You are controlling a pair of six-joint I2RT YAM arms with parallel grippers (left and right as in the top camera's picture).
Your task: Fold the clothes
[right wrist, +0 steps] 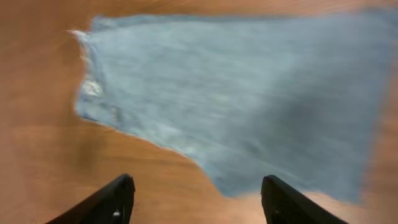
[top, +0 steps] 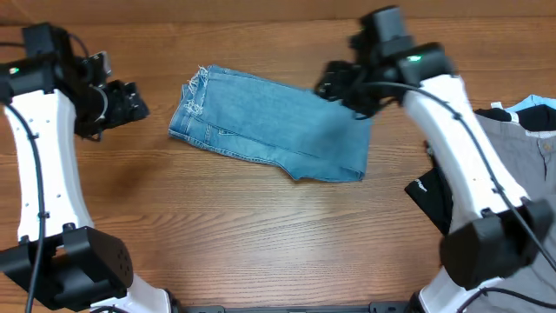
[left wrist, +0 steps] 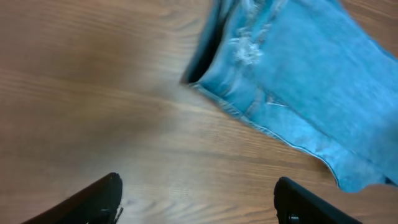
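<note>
While flat on table [top: 261, 243], light-blue jeans [top: 278, 122]

Right wrist view motion-blurred, jeans [right wrist: 236, 99] stitching unreadable; grey garment [top: 526, 156] cut off at overhead's right edge.

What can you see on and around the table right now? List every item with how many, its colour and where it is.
jeans: one pair, light blue, folded, lying mid-table
table: one, brown wood, under everything
grey garment: one, grey, at the right edge of the overhead view
black cloth: one, black, beside the grey garment, partly behind the right arm
light-blue cloth: one piece, far right edge, type unclear
left arm: one, white and black, left side
right arm: one, white and black, right side
left gripper: one, black, open and empty, left of the jeans
right gripper: one, black, open and empty, over the jeans' right end
</note>
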